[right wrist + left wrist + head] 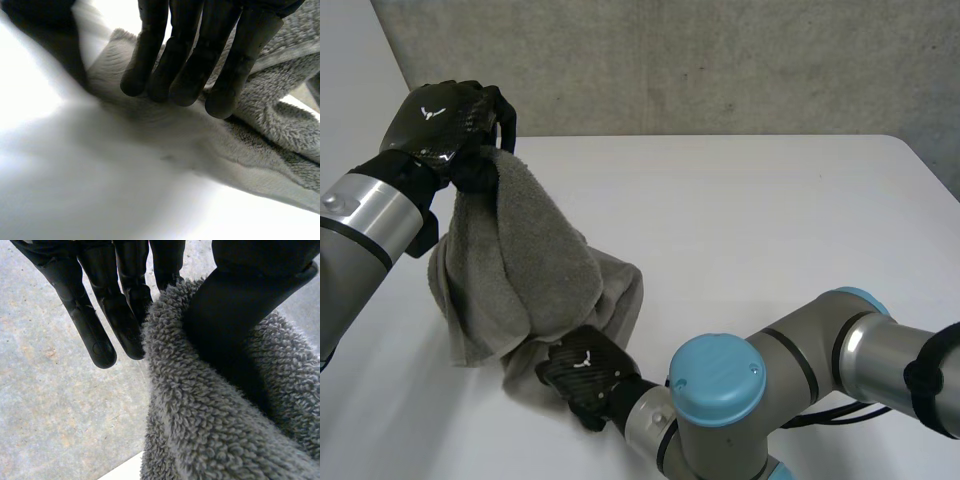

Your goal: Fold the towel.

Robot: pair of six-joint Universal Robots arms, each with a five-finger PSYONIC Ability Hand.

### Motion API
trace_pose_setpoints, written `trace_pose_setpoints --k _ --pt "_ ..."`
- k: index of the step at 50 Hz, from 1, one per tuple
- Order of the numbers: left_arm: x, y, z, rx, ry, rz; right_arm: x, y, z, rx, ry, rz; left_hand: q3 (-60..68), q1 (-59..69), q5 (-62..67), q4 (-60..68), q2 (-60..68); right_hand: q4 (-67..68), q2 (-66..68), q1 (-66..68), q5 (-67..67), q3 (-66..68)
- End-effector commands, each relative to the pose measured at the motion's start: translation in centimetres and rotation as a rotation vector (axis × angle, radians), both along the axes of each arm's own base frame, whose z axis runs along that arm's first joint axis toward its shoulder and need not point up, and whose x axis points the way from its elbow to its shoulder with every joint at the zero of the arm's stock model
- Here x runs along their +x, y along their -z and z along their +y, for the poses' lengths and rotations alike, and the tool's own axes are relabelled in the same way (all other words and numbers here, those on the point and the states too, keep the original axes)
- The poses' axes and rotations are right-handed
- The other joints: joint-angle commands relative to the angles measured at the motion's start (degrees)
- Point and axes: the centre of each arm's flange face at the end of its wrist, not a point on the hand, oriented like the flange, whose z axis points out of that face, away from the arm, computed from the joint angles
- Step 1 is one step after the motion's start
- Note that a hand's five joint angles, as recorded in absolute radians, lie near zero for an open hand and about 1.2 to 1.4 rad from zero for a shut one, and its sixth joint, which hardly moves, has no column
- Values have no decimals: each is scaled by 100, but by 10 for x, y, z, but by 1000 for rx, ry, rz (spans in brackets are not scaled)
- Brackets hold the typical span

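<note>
**On the near side of the table, one hand low on the towel and the other lifting it**

Nearest the camera, the right arm (pixel 800 350) bends sharply at its blue-capped joint and reaches across the white table (pixel 770 220) toward the robot's left. Its forearm lies low, just above the surface. The right hand (pixel 582 372) sits back-up on the lower, near edge of the grey towel (pixel 520 270), where the cloth meets the table. In the right wrist view its fingers (pixel 190 75) are straight and pressed side by side, with their tips down at the bunched cloth. They do not curl round it. Whether they actually press the pile cannot be told.

Beyond that hand, the towel rises from the table in a loose, draped heap. Its lower folds spread on the surface, and its upper part is gathered into a narrow neck.

Farther back and higher, the left arm (pixel 360 220) slopes upward. The left hand (pixel 442 118) is raised well above the table and holds the towel's top end. The left wrist view shows the thumb (pixel 235 315) sunk into the terry pile, pinching the cloth against the hand. The outer left fingers (pixel 100 330) stick out straight beside the cloth, but the one nearest the thumb goes behind it.

Behind everything stands a grey wall (pixel 720 60).
</note>
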Motion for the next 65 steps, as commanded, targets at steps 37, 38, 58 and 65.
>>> trace_pose_setpoints --k 37,38,58,65 --pt "0 2 1 7 0 0 -10 -22 4 28 9 16 1028 1192 1163 1010 1018 -5764 -5693 -5882 -4807 -5751" --pt "0 2 1 7 0 0 -10 -22 4 28 9 16 1028 1192 1163 1010 1018 -5764 -5692 -5881 -4806 -5751" --pt "0 4 1 13 2 -2 -2 0 1 45 -3 36 1028 1192 1163 1010 1018 -3813 -3742 -3931 -2856 -3800" --pt "0 4 1 14 2 -2 2 -4 -2 30 0 21 1028 1192 1163 1010 1018 -3594 -3522 -3711 -2636 -3581"
